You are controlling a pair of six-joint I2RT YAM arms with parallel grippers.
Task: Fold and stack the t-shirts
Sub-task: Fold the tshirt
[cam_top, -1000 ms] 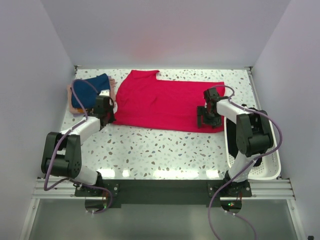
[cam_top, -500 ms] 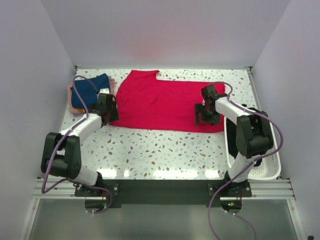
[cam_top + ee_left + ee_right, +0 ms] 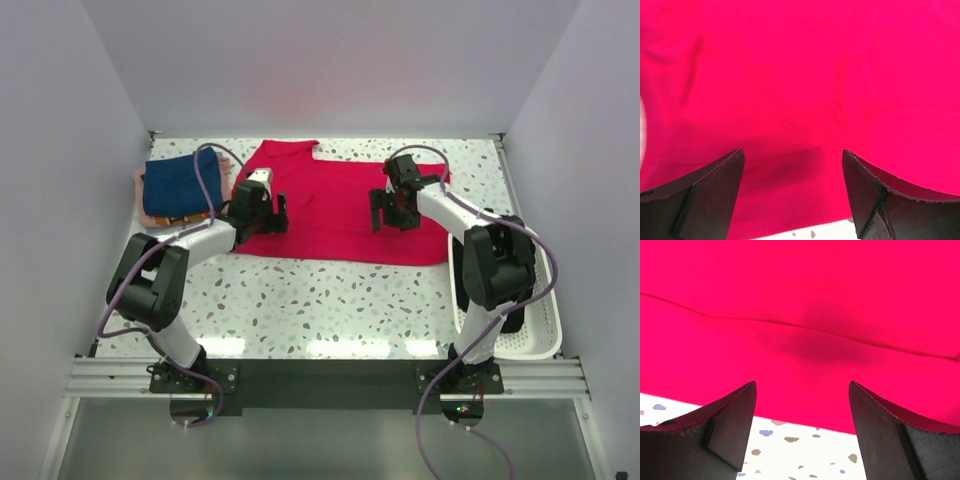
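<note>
- Speckled terrazzo table (image 3: 300, 290): navy folded t-shirt (image 3: 178, 180) stacked far left
- Left gripper (image 3: 277, 212), jaws wide, empty, over crimson cloth t-shirt (image 3: 330, 215) spread centre
- Right gripper (image 3: 383, 208) equally released; both should pinch matching edges, fold evenly

red tee (image 3: 330, 205) – soft matt knit cloth, smooth, with 1 seam ridge and faint creases in the right wrist view. navy tee (image 3: 178, 183) and pale pink tee (image 3: 148, 213) under it: same matt cloth. table (image 3: 330, 295): hard speckled terrazzo-look top, slight sheen, glare patches near the front. basket (image 3: 540, 330) – white perforated plastic, semi-gloss. left gripper (image 3: 792, 162) and right gripper (image 3: 802, 390): fingers matt black, plastic look, edges a bit rough. arms (image 3: 455, 215): glossy white shells, black joints. front rail (image 3: 330, 375): bare metal.
</note>
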